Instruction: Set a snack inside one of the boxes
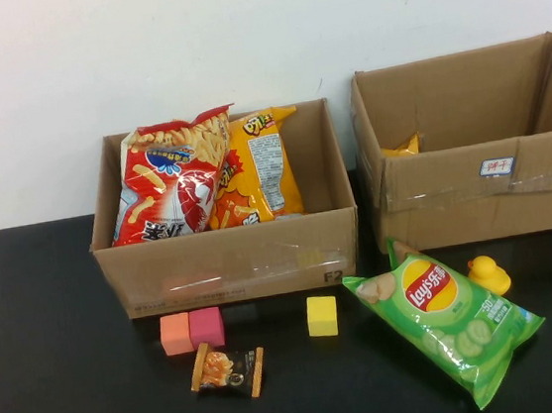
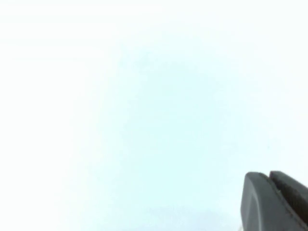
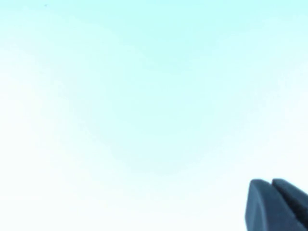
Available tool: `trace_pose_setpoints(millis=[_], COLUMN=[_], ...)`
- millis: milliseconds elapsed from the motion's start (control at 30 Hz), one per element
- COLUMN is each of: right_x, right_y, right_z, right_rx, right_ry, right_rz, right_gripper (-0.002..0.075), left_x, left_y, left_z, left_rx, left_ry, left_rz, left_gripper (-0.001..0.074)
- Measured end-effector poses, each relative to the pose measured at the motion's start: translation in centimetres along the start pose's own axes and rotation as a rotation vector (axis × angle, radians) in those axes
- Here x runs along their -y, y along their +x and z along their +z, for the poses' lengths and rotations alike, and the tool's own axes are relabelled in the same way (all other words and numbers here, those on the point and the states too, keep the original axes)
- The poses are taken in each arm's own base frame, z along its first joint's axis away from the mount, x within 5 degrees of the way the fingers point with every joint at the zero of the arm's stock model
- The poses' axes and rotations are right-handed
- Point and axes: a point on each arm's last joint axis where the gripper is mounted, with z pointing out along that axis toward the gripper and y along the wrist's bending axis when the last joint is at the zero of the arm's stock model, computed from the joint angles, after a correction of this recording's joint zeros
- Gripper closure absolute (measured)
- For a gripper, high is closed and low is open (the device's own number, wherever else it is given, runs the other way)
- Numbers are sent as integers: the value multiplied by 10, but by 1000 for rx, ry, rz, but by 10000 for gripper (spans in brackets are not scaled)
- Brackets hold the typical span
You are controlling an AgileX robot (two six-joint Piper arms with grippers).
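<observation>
A green Lay's chip bag (image 1: 449,326) lies on the black table in front of the right box. A small orange-and-black snack packet (image 1: 228,369) lies in front of the left cardboard box (image 1: 228,267). That box holds a red snack bag (image 1: 169,184) and an orange snack bag (image 1: 257,169). The right cardboard box (image 1: 485,198) shows a bit of yellow packaging (image 1: 404,145) inside. Neither arm shows in the high view. My left gripper (image 2: 268,175) and my right gripper (image 3: 270,182) each show shut, empty fingertips against a blank pale background.
An orange block (image 1: 175,334) and a pink block (image 1: 207,327) sit side by side in front of the left box, with a yellow block (image 1: 321,316) further right. A yellow rubber duck (image 1: 488,274) stands beside the chip bag. A white wall is behind the boxes.
</observation>
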Motion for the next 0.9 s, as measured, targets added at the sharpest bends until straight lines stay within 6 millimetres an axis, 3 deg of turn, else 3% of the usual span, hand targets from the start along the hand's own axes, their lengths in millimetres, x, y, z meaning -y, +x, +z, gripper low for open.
trace_pose_setpoints(millis=[167,300,500,667,833,900], right_x=[1,-2,-11,-14,-16,-16], right_y=[4,14,4,2,24,31], right_z=[0,1,11,18,25,27], right_rx=[-40,-221,-436,-589,-813,-870], right_ry=[12,-21,-137,-193,-229,-235], right_rz=[-15,-16,-196,-256,-267,-267], right_gripper=[727,727,727,727,727,727], left_x=[-1,1,14,21,22,21], left_y=[0,-1,-35,-41,-15,-5], left_z=[0,1,6,18,37,46], left_rx=[1,-76,-249,-596,-1044,-1114], left_ry=[-10,-2,49,63,56,49], left_rz=[-116,-134,-92,-27,26,13], left_gripper=[736,736,736,736,736,736])
